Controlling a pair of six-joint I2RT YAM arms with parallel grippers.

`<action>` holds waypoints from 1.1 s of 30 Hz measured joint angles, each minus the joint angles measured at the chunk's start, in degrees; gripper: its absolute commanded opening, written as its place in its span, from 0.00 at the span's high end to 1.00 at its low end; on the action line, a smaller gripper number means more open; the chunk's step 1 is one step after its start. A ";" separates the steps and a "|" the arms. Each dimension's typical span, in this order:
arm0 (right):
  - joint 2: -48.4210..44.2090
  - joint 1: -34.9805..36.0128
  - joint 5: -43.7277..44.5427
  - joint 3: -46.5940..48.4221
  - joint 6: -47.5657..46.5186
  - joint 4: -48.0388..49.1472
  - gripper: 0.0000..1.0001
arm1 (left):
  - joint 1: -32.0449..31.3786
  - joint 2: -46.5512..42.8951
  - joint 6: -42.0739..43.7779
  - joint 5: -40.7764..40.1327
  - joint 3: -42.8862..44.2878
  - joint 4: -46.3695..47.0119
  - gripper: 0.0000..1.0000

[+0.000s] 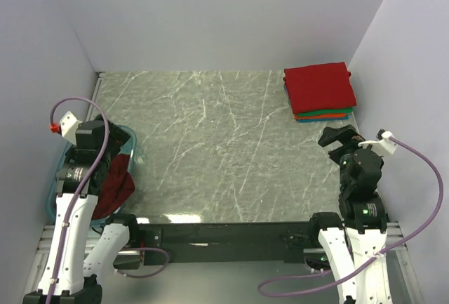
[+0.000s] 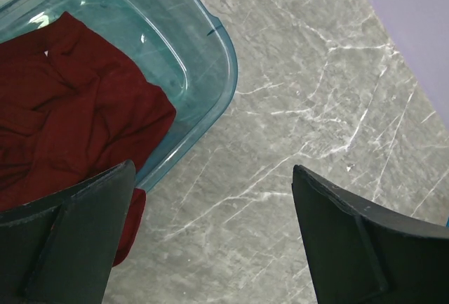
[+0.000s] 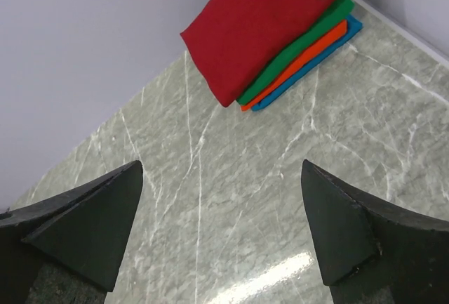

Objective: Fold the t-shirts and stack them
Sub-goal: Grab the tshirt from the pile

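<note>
Maroon shirt (image 2: 77, 121) lies crumpled in bin (image 2: 210, 72), lower left of top view; folded stack (image 1: 319, 93) upper right. We see left claw (image 2: 214, 170) and right claw (image 3: 222, 167) spread wide, empty.

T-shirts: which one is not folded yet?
The dark maroon t-shirt, crumpled in the teal bin; the others lie folded flat in one stack at the far right corner.

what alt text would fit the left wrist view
A crumpled dark maroon t-shirt lies in a see-through teal bin, one fold spilling over its rim. The bin sits on a grey marble table, and the left claw hangs open above, its two dark fingers framing the bottom of the picture.
</note>
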 measured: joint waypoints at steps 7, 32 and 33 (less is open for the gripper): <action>-0.22 0.00 -4.09 -2.01 -2.05 1.33 0.00 | 0.00 0.46 -1.97 0.17 0.09 0.15 0.01; 10.05 0.00 -21.86 -1.90 -6.21 0.44 0.03 | 11.87 32.11 -18.84 -5.70 -13.35 9.70 0.01; 9.81 0.00 -22.47 -1.90 -6.36 0.59 0.04 | 12.57 34.05 -18.62 -5.27 -13.35 10.54 0.00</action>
